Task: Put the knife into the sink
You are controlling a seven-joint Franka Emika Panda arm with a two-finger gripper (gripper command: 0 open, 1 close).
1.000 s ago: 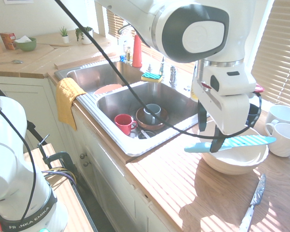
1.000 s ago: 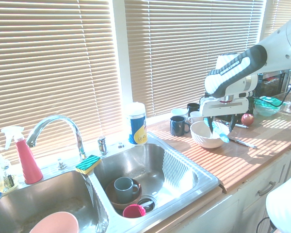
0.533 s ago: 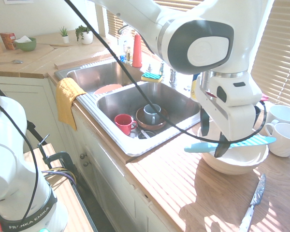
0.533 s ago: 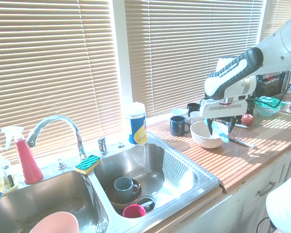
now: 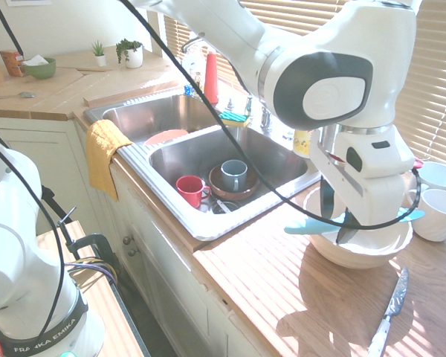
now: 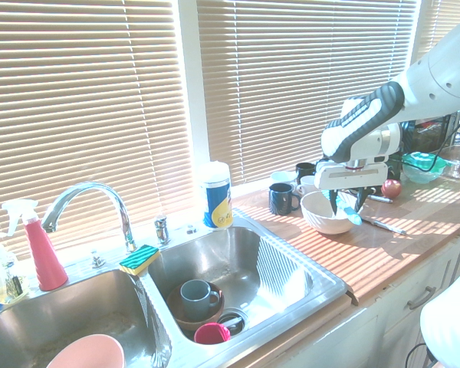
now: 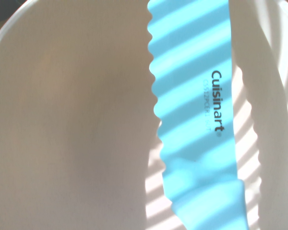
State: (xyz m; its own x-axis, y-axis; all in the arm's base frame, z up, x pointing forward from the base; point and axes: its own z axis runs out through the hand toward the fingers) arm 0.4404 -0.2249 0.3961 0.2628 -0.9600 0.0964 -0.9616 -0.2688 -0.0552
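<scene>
Gripper (image 5: 337, 220) had dropped lower since a sec ago, fingers now straddling the knife (image 5: 312, 226), not yet clamped. Knife lay across the bowl (image 5: 360, 254) rim, well apart from sink (image 5: 208, 152); grasp looked imminent.

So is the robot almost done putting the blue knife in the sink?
Not yet. Nothing is finished: the knife lies across the white bowl on the counter. Right now the gripper is down over it, a finger on each side, but not clearly gripping. Lifting it, carrying it over and setting it in the sink are all left to do.
</scene>
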